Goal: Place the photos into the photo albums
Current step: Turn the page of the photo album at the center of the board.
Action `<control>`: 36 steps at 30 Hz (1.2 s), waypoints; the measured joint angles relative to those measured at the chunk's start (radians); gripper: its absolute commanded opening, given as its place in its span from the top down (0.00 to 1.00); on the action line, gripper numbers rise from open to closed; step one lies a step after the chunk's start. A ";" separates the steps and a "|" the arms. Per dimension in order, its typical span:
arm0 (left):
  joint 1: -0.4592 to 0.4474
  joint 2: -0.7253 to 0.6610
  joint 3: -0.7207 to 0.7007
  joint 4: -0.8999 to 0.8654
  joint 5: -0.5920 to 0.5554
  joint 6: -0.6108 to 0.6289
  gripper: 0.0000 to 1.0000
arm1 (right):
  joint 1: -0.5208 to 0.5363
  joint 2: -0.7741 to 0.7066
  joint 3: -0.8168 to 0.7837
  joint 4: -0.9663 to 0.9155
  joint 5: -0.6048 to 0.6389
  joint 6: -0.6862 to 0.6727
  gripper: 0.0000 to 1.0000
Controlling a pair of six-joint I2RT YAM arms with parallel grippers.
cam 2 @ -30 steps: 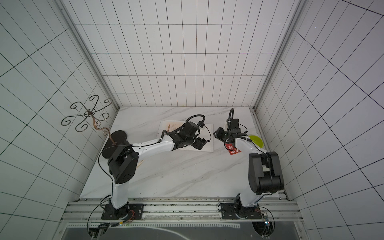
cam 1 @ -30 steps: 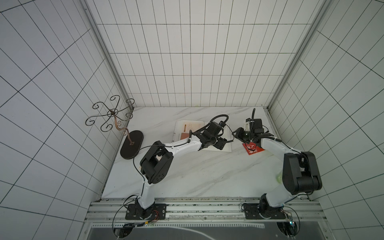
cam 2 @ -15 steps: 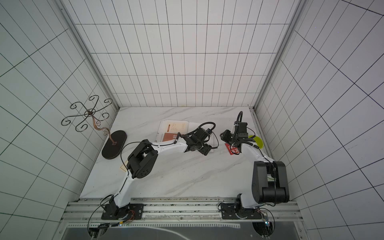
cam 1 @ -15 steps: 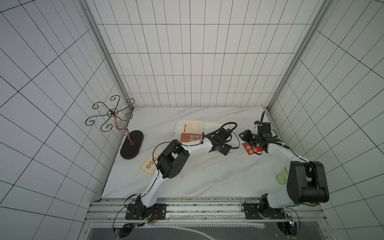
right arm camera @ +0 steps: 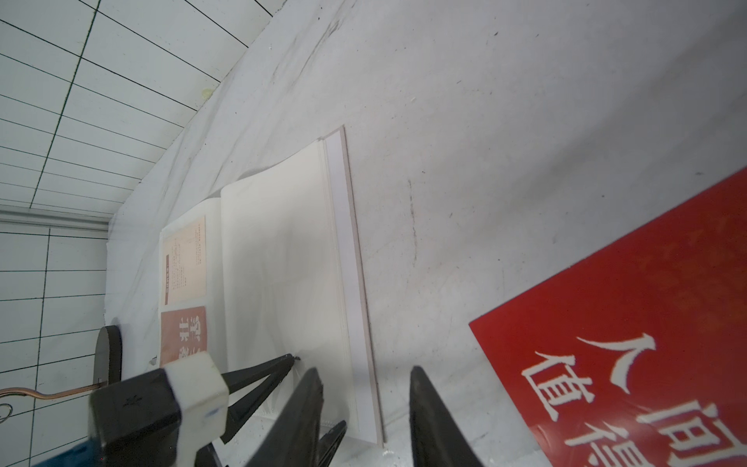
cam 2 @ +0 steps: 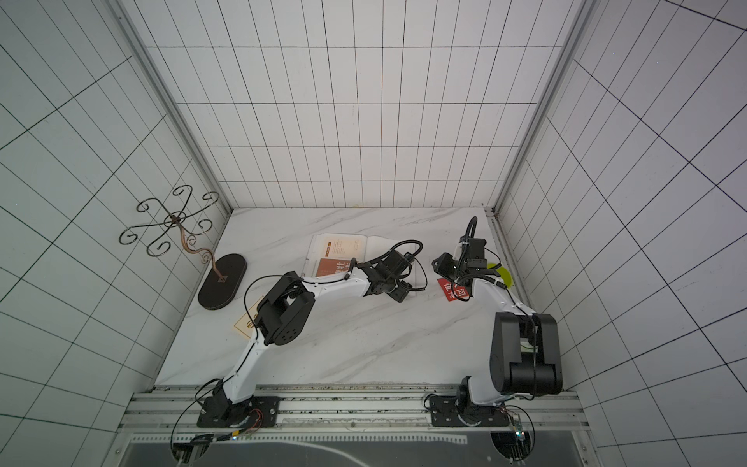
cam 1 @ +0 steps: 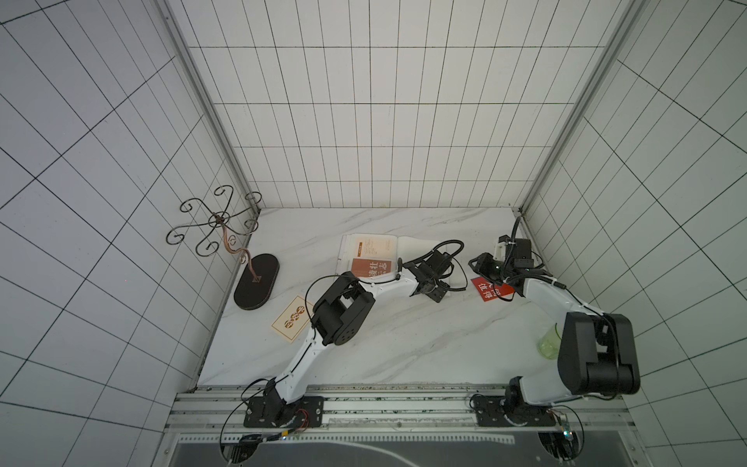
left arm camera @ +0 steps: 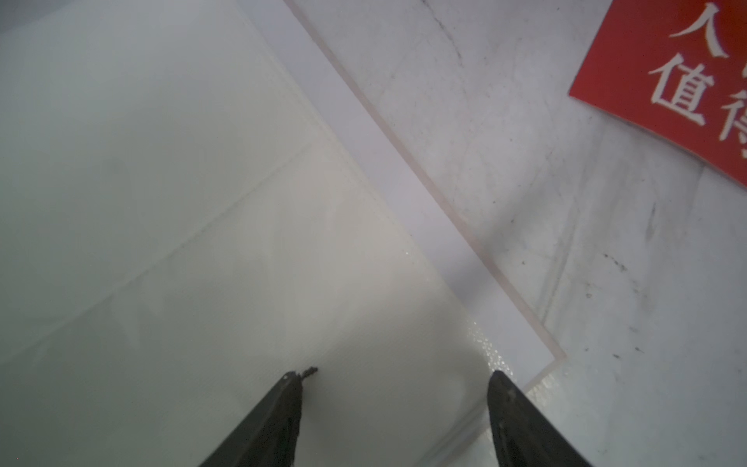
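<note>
We see the photo album [cam 1: 416,246] lying open near the middle of the tabletop's [cam 1: 404,339] far edge, with 1 orange card [cam 1: 370,269] and 1 cream card [cam 1: 372,246] on its left page. The left fingers [left arm camera: 275,420] stand wide apart over the near right corner of the blank right page, gripping nothing. The right fingers [right arm camera: 301,416] are partly spread over bare tabletop, between the album and the red card [cam 1: 491,289], which lies flat near the right edge. A loose pale card [cam 1: 293,321] lies near the left edge.
</note>
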 measured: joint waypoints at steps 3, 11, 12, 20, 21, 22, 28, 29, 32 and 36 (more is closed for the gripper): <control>-0.005 0.005 0.005 -0.005 -0.023 0.007 0.24 | 0.000 0.003 0.000 -0.006 0.000 -0.003 0.63; -0.011 0.008 0.008 -0.006 -0.032 -0.001 0.34 | 0.000 0.008 0.000 -0.009 -0.012 -0.005 0.63; -0.011 0.010 0.010 -0.006 -0.035 -0.002 0.36 | 0.000 0.010 0.000 -0.010 -0.014 -0.005 0.63; -0.019 0.028 0.040 -0.024 -0.057 -0.003 0.52 | 0.000 0.010 0.000 -0.012 -0.017 -0.008 0.64; -0.019 0.029 0.040 -0.024 -0.058 -0.002 0.54 | 0.000 0.010 0.000 -0.012 -0.019 -0.007 0.64; -0.020 0.029 0.041 -0.024 -0.060 0.000 0.57 | 0.000 0.010 0.000 -0.012 -0.020 -0.007 0.64; -0.013 0.029 0.042 -0.025 -0.076 0.006 0.94 | 0.000 0.010 0.000 -0.012 -0.034 -0.006 0.65; -0.007 0.029 0.043 -0.025 -0.072 0.003 0.94 | 0.000 0.010 0.000 -0.012 -0.035 -0.005 0.65; 0.008 0.026 0.044 -0.020 -0.044 -0.002 1.00 | 0.000 0.010 0.000 -0.011 -0.038 -0.002 0.65; 0.026 -0.014 -0.013 0.002 -0.008 -0.001 1.00 | 0.000 0.010 0.000 -0.011 -0.040 0.005 0.65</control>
